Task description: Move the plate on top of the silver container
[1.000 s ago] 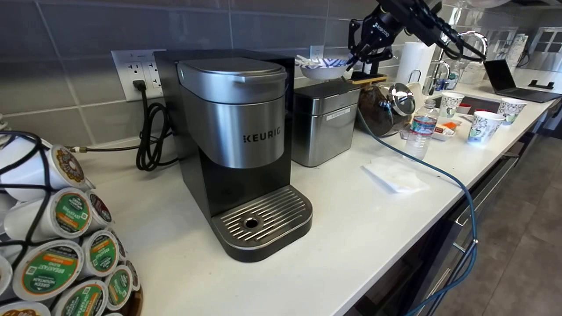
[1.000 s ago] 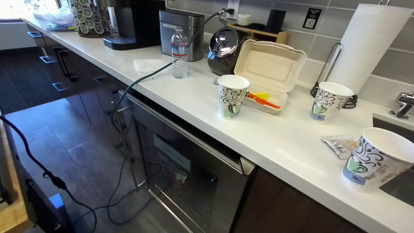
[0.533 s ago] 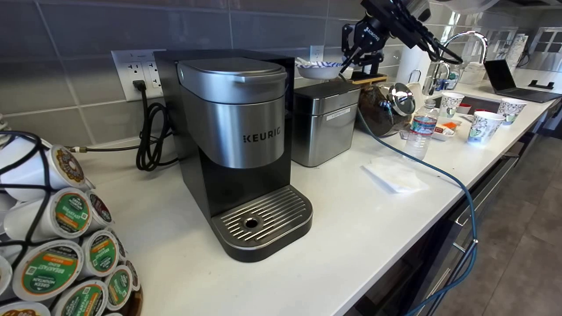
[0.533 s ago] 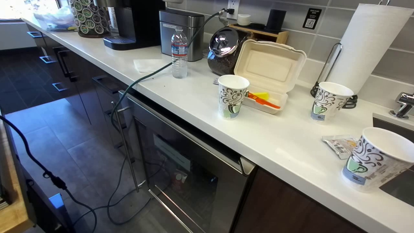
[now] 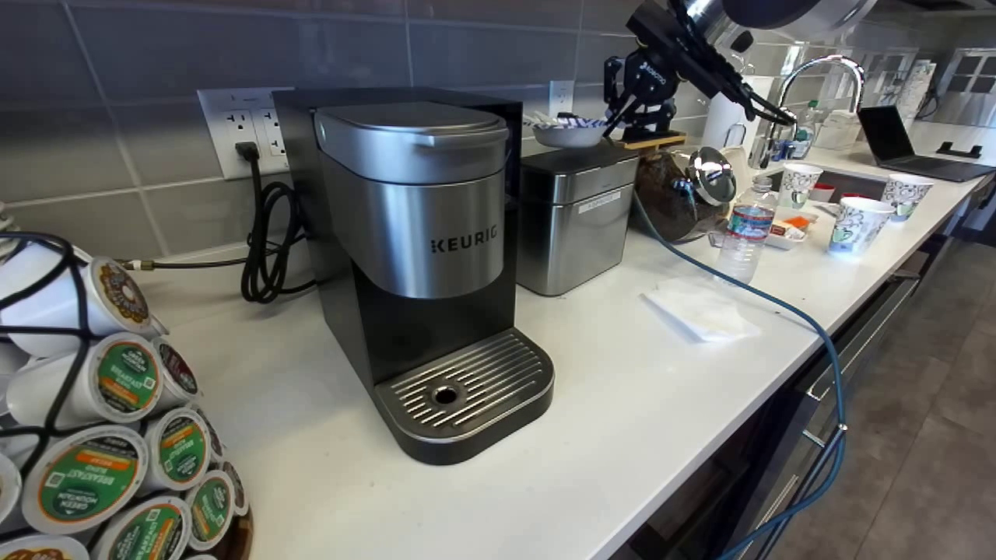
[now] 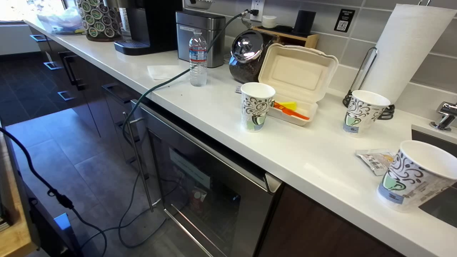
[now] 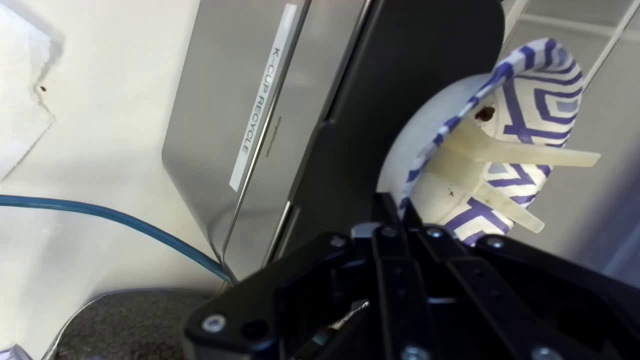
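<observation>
The plate point(image 5: 569, 137), white outside with a blue and white pattern inside, is over the black lid of the silver container point(image 5: 587, 225). The plate's underside point(image 6: 200, 4) shows at the top of an exterior view, just above the silver container point(image 6: 201, 39); I cannot tell whether it touches the lid. My gripper point(image 5: 615, 124) is shut on the plate's near rim. In the wrist view the fingertips point(image 7: 397, 207) pinch the rim of the tilted plate point(image 7: 530, 110). Pale utensils lie in the plate and stick out past its edge. The container point(image 7: 235, 100) is labelled for K-cup recycling.
A Keurig machine point(image 5: 436, 233) stands beside the container. A dark jar with a shiny lid point(image 6: 246, 53), a water bottle point(image 6: 198, 59), an open takeout box point(image 6: 300, 75) and paper cups point(image 6: 257, 107) share the counter. A blue cable point(image 5: 739, 292) crosses it. The tiled wall is behind.
My gripper and the held plate have moved left in an exterior view and then lower toward the container's lid. The plate has come into sight at the top of an exterior view.
</observation>
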`<action>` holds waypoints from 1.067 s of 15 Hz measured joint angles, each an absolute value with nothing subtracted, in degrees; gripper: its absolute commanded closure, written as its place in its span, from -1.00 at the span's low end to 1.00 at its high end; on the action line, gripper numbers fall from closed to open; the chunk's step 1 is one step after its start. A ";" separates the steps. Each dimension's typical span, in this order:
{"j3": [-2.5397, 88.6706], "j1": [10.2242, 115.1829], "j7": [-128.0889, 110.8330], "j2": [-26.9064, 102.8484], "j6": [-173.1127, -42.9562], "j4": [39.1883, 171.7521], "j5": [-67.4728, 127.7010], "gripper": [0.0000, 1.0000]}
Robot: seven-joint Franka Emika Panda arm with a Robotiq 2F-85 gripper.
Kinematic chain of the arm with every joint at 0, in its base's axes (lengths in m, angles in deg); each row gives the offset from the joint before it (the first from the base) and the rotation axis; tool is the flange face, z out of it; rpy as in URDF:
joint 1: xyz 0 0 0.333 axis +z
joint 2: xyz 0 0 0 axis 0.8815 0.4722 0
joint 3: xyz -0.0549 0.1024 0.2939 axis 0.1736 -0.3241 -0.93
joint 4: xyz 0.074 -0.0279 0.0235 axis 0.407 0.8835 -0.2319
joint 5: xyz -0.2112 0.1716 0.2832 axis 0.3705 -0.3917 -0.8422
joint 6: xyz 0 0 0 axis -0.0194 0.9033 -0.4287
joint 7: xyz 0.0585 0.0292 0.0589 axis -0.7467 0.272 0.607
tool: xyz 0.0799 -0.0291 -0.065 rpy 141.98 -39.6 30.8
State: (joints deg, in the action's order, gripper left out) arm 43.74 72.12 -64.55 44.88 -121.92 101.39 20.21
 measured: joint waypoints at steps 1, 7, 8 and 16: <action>43.98 72.13 -64.88 44.88 -121.92 101.38 20.92 0.99; 44.44 72.13 -65.54 44.87 -121.93 101.44 22.94 0.99; 44.43 72.13 -65.54 44.87 -121.93 101.48 22.95 0.99; 44.33 72.10 -65.43 44.15 -121.91 102.66 22.95 0.99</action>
State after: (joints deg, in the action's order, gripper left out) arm 44.33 72.10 -65.43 44.15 -121.91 102.66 22.95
